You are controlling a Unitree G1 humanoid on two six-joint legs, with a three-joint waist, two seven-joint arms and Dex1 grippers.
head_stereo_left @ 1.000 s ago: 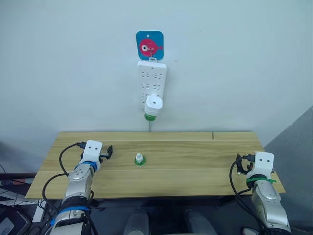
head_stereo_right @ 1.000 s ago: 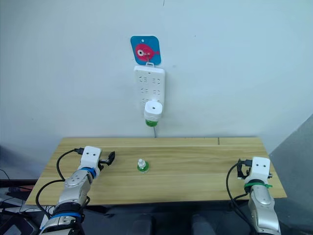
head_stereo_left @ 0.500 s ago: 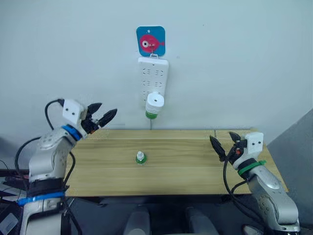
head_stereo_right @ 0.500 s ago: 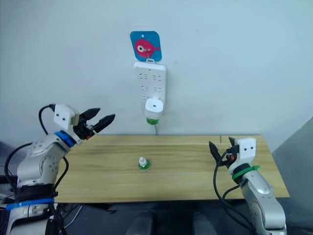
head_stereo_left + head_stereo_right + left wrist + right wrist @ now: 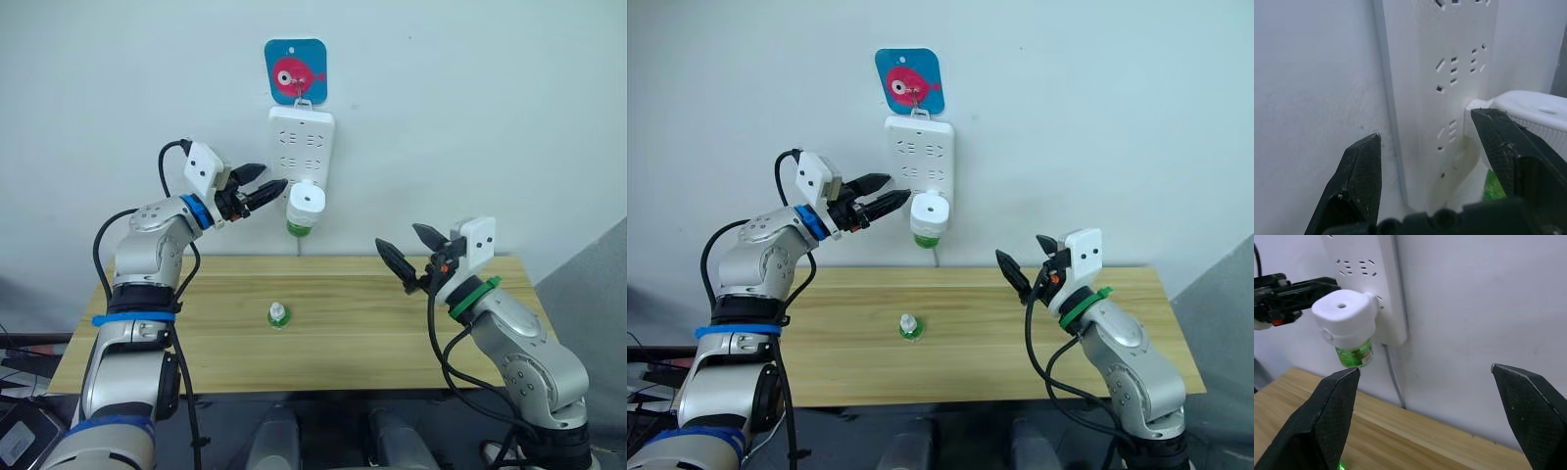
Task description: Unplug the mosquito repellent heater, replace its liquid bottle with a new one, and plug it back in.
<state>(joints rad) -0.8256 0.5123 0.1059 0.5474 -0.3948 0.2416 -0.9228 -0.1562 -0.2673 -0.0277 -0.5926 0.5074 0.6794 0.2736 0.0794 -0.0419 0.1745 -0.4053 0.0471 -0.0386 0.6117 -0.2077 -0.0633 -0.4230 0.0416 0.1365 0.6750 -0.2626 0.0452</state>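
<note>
Now the left hand [image 5: 263,186], spread open and empty, hovers just beside the plugged-in mosquito repellent heater [image 5: 306,207]; the right hand [image 5: 409,249], wide open, holds nothing above the bench [image 5: 392,323].

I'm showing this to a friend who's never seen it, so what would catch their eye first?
Probably the bright blue hook plate with a pink fish on the wall, with the white power strip hanging below it. Next, the mosquito repellent heater plugged into the strip's lower end, with the open left gripper raised beside it.

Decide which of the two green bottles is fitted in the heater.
The bottle hanging under the white heater on the power strip. The other bottle stands alone on the table.
</note>
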